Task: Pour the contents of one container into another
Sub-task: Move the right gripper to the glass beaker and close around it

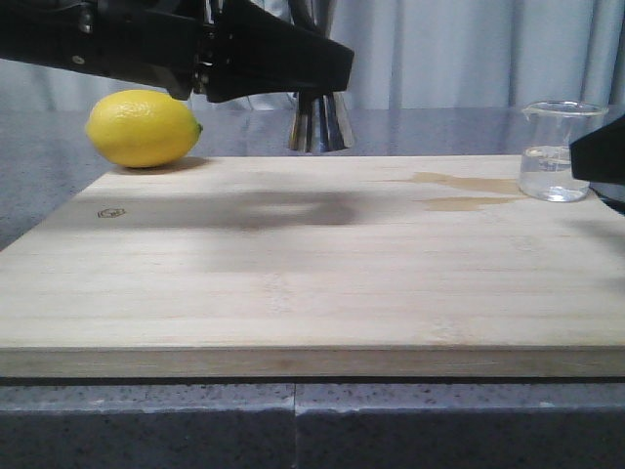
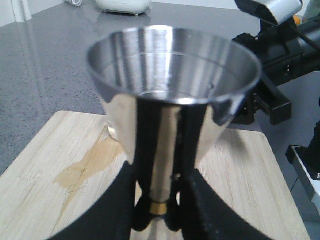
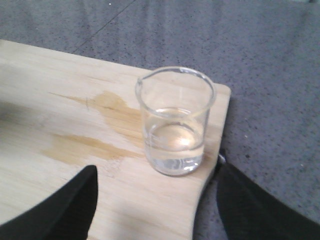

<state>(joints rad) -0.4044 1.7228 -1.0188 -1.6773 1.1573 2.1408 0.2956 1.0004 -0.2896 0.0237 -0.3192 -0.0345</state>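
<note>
So the left claw is gripping the steel jigger around its narrow waist, black fingers pinching in right by the little gold band. The jigger is sitting upright in the grip, held up off the board, with its wide top cone facing the wrist camera. In the front view part of the top cone shows above the arm and the flared lower cone is peeking out under it, above the far edge of the wooden board. There's a faint line inside the cup that might be liquid, but I honestly can't tell.

The glass beaker is standing upright at the board's far right corner, right near the edge, with a bit of clear liquid in the bottom. The right claw is hanging wide open with the beaker still ahead of its fingertips, not touching it.

A couple of wet stains are soaking into the wood just beside the beaker. A lemon is lying on the far left corner of the board.
</note>
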